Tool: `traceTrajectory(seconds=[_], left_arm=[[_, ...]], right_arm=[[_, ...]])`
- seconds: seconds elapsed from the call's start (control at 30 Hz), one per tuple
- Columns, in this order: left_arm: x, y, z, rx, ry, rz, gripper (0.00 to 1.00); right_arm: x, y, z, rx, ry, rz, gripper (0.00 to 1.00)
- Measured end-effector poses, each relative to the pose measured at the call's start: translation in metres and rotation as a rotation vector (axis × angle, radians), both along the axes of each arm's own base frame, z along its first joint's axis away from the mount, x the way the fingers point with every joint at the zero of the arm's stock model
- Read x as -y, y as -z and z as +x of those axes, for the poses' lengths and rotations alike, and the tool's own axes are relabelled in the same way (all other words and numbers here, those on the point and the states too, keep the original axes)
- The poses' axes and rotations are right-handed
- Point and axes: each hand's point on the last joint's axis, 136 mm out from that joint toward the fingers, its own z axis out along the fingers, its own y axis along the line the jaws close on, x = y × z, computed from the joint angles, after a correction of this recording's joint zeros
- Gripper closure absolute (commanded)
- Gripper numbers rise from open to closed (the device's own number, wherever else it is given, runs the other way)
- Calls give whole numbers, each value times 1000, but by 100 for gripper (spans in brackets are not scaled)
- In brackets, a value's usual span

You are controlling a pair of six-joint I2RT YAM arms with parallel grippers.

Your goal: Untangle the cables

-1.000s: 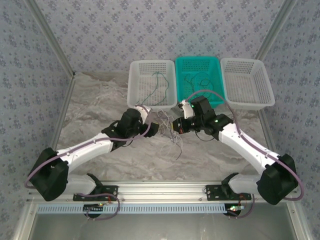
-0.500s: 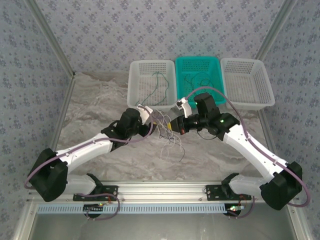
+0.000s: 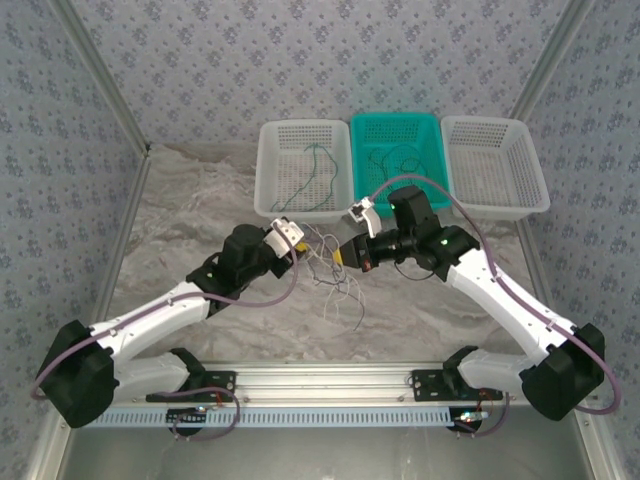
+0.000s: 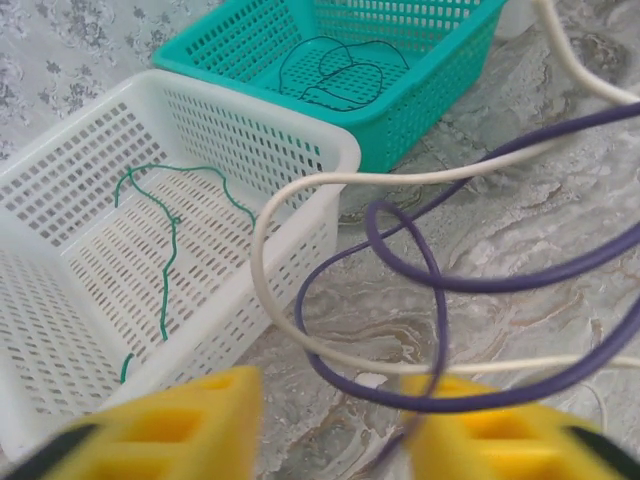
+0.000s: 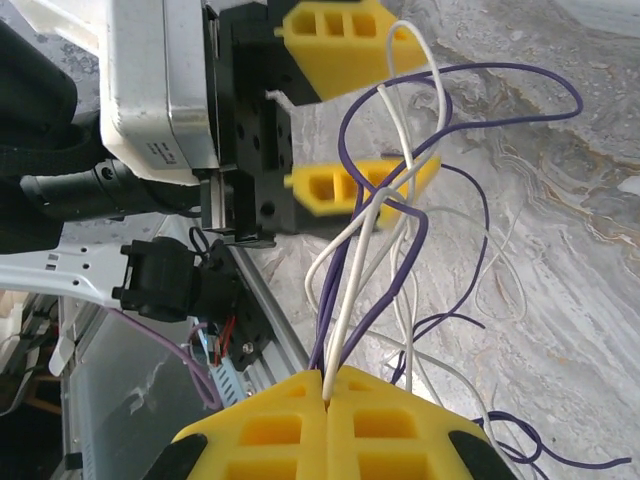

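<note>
A loose tangle of thin purple and whitish cables (image 3: 340, 285) hangs between the two grippers above the marble table. My right gripper (image 3: 341, 255) is shut on a white and several purple strands (image 5: 370, 230), which enter its closed yellow fingertips (image 5: 325, 385). My left gripper (image 3: 301, 248) stands open just left of the bundle. In the left wrist view a purple wire (image 4: 520, 281) and a white wire (image 4: 400, 178) loop above its spread fingers (image 4: 180, 430), one purple strand crossing the right finger. The right wrist view shows the left gripper's fingers (image 5: 345, 40) apart, cables running past the lower one.
Three baskets line the far edge. The left white basket (image 3: 270, 170) holds a green wire (image 4: 165, 290), the teal basket (image 3: 436, 160) holds dark green wires (image 4: 330, 75), and the right white basket (image 3: 495, 165) stands beside it. Patterned walls enclose the table.
The right gripper lifted the bundle a second ago and has held still since. The left arm has raised its gripper slightly and turned it.
</note>
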Motion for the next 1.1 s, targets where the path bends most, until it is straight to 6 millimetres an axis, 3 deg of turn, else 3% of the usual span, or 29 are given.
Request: traceTrajectory(seconds=[0.03, 0.17, 0.27, 0.4, 0.53, 0.63, 0.7, 0.8, 0.9, 0.97, 1.1], left_arm=[[0, 0, 1, 2, -3, 2, 100], [-5, -1, 4, 7, -38, 1, 100], [-14, -8, 8, 12, -89, -24, 100], [-39, -28, 12, 26, -180, -111, 100], [-63, -43, 13, 27, -251, -191, 100], [-76, -51, 14, 26, -295, -238, 100], [-78, -55, 14, 19, -301, -266, 100], [-69, -52, 8, -28, -255, -299, 100], [-57, -50, -1, -83, -182, -334, 100], [-51, -50, -6, -110, -146, -351, 100], [-43, -56, -12, -140, -99, -375, 100]], right_arm=[[0, 0, 0, 0, -2, 2, 100], [3, 3, 6, 13, 31, -19, 100], [19, 21, 22, 23, 140, -77, 100], [53, 79, 41, -68, 313, -171, 100], [79, 149, 39, -185, 421, -296, 100], [98, 186, 29, -248, 478, -396, 87], [105, 196, 27, -268, 506, -432, 61], [105, 192, 29, -248, 507, -427, 45], [97, 172, 28, -178, 477, -391, 31], [86, 145, 27, -81, 443, -343, 23], [57, 76, 27, 186, 352, -190, 19]])
